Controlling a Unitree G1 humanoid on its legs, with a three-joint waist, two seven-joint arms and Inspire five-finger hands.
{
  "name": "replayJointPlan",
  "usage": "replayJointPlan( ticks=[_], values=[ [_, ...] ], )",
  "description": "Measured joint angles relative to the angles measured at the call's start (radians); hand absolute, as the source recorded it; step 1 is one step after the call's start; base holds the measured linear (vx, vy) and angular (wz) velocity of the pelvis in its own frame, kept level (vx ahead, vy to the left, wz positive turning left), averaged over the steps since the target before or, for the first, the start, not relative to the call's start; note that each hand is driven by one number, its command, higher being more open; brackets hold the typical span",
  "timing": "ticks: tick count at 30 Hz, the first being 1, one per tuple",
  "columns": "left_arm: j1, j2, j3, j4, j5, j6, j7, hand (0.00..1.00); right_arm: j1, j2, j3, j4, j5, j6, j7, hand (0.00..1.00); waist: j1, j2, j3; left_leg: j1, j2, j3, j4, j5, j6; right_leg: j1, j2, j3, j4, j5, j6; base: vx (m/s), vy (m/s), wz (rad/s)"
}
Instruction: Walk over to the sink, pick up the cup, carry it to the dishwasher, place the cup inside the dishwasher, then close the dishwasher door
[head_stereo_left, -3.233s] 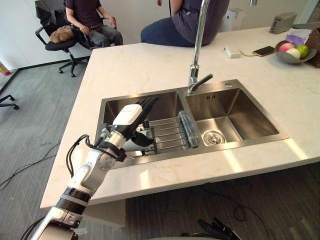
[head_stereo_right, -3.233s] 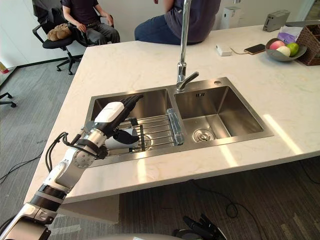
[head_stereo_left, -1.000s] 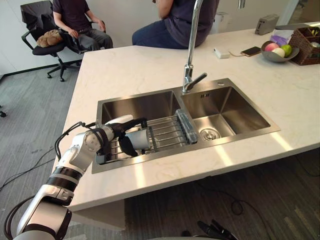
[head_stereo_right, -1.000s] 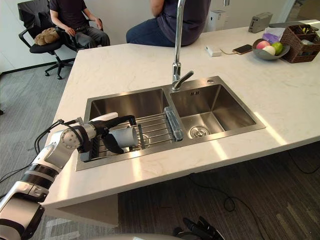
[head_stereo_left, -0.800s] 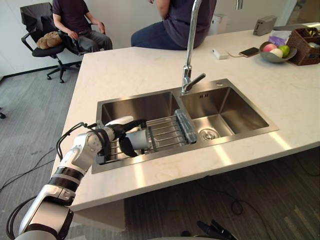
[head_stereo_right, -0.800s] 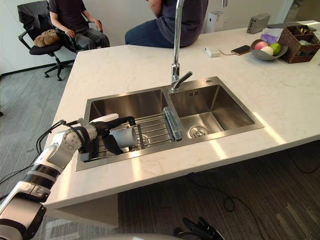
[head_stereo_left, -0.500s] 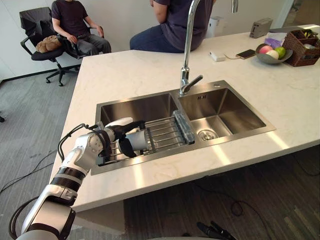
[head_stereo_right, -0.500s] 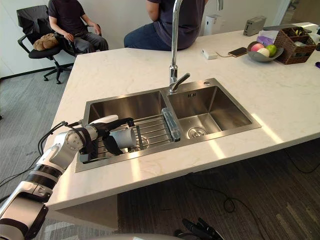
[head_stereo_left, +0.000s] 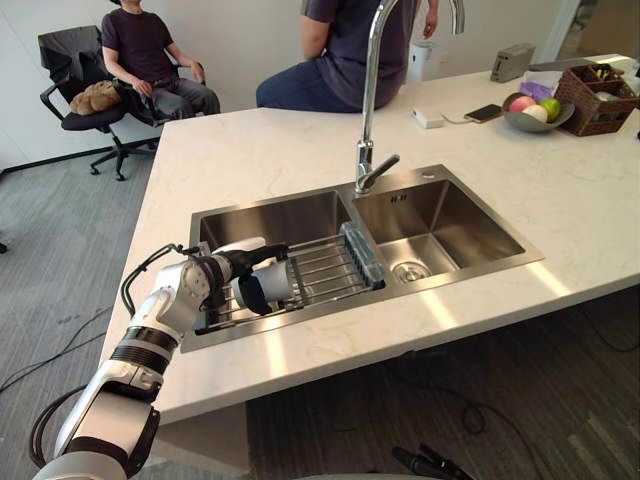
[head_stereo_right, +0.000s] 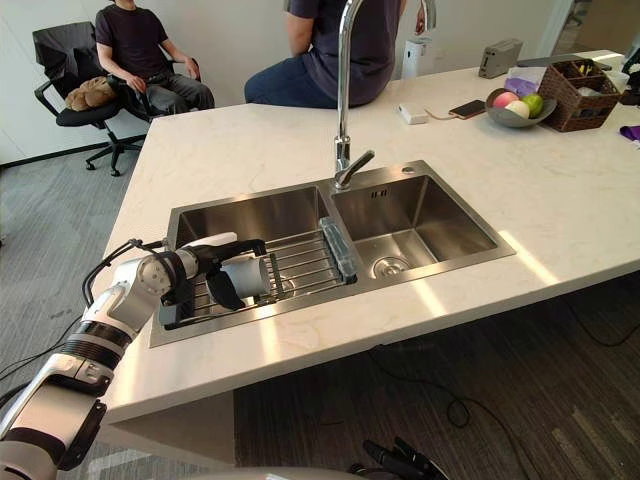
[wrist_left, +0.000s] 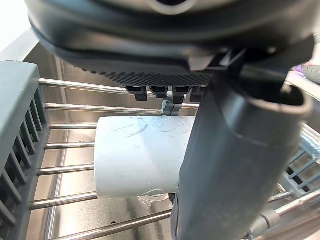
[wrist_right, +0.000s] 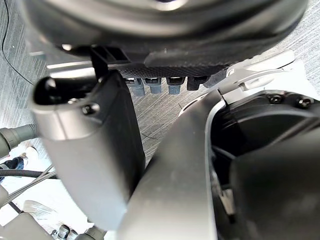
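Pale marble surface (head_stereo_left: 260, 150) carries a double steel sink (head_stereo_left: 285, 215), with two people seated beyond it. Inside the basin, the left hand (head_stereo_left: 220, 270) has its fingers (head_stereo_left: 268, 252) and thumb open round the white cup (head_stereo_left: 272, 288), which lies on its side on the wire rack (head_stereo_left: 325, 268) just beneath them.

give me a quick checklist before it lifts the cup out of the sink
1. Left hand closed on the cup: not ok, fingers still spread over it, thumb across its near side.
2. Cup off the wire rack: not ok, it lies on its side on the bars.
3. Cup empty: cannot tell, its mouth is hidden.
4. Way up out of the left basin: ok, nothing above the cup; the faucet stands off to the right, at the divider.
5. Right hand free: ok, nothing in it, above the floor.
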Motion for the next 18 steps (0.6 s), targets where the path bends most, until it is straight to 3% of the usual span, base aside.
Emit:
replayJointPlan(
  ticks=[2, 8, 15, 16, 18],
  values=[
    [-0.001, 0.0, 0.0, 0.0, 0.0, 0.002, -0.009, 1.0, 0.0, -0.001, 0.001, -0.003, 0.0, 0.006, 0.0, 1.0, 0.0, 0.0, 0.0, 0.0, 0.0, 0.0, 0.0, 0.0, 0.0, 0.0, 0.0, 0.0, 0.0, 0.0, 0.0, 0.0, 0.0, 0.0],
    [-0.02, 0.006, 0.008, 0.08, 0.003, 0.096, -0.088, 1.0, -0.008, 0.0, 0.014, -0.017, -0.001, 0.018, -0.001, 1.0, -0.026, 0.006, -0.004, -0.008, 0.001, 0.001, 0.0, 0.001, 0.002, -0.006, 0.001, 0.001, 0.003, 0.002, -0.003, 0.0, 0.0, 0.0],
    [-0.026, 0.02, 0.002, 0.062, 0.002, 0.109, -0.162, 1.0, -0.01, -0.003, 0.025, -0.03, -0.016, 0.026, -0.005, 1.0, -0.027, 0.007, -0.004, -0.007, 0.001, 0.002, 0.005, -0.008, 0.0, -0.004, 0.002, 0.004, 0.003, 0.003, -0.006, 0.0, 0.0, 0.0],
    [-0.026, 0.021, 0.002, 0.061, 0.002, 0.109, -0.166, 0.0, -0.01, -0.006, 0.034, -0.033, -0.016, 0.027, -0.008, 1.0, -0.027, 0.007, -0.004, -0.007, 0.0, 0.002, 0.005, -0.009, 0.0, -0.004, 0.002, 0.004, 0.004, 0.003, -0.006, 0.0, 0.0, 0.0],
    [-0.026, 0.021, 0.001, 0.061, 0.003, 0.114, -0.17, 0.0, -0.011, -0.007, 0.04, -0.037, -0.017, 0.031, -0.01, 1.0, -0.028, 0.007, -0.004, -0.006, 0.0, 0.002, 0.005, -0.008, 0.0, -0.004, 0.002, 0.004, 0.003, 0.003, -0.006, 0.0, 0.0, 0.0]
  ],
)
